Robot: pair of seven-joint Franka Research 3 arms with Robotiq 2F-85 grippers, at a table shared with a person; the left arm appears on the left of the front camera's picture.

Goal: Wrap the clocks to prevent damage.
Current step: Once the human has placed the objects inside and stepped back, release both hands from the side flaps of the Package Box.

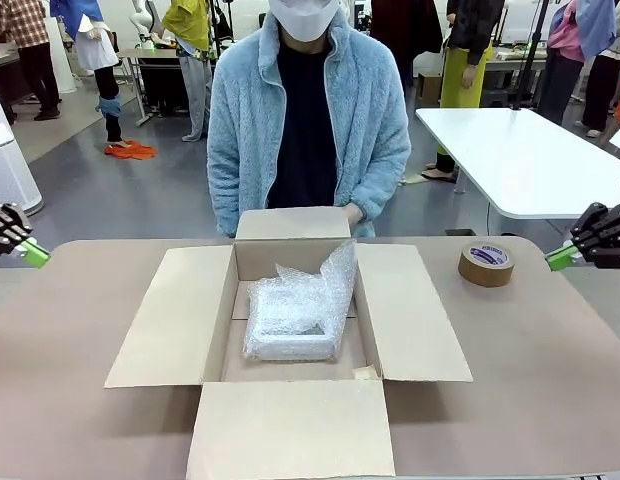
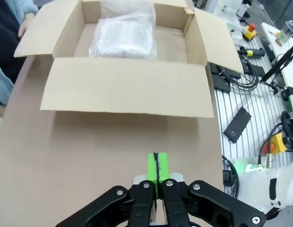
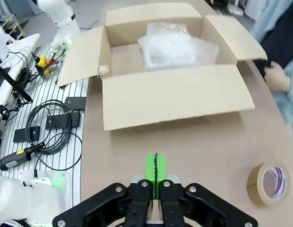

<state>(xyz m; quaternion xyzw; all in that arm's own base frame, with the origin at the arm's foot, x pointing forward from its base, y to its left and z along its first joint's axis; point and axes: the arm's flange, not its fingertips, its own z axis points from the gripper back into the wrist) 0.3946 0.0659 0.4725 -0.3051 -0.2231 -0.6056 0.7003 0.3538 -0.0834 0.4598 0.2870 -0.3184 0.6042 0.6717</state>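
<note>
Both my left jaws and right jaws are pressed together, empty, at opposite table [image 1: 70, 300] ends; the bubble-wrapped bundle [image 1: 290, 325] lies inside the open cardboard box [image 1: 170, 320] between them.

grey floor [image 1: 130, 205], white table [image 1: 520, 150] far right, bright even light

Tan table [image 1: 70, 330], open cardboard box [image 1: 170, 320] at its centre, brown tape roll [image 1: 486, 264] far right

A robotics lab: cables [image 3: 52, 125], emergency-stop buttons [image 2: 250, 32], white worktables [image 1: 520, 150].
</note>
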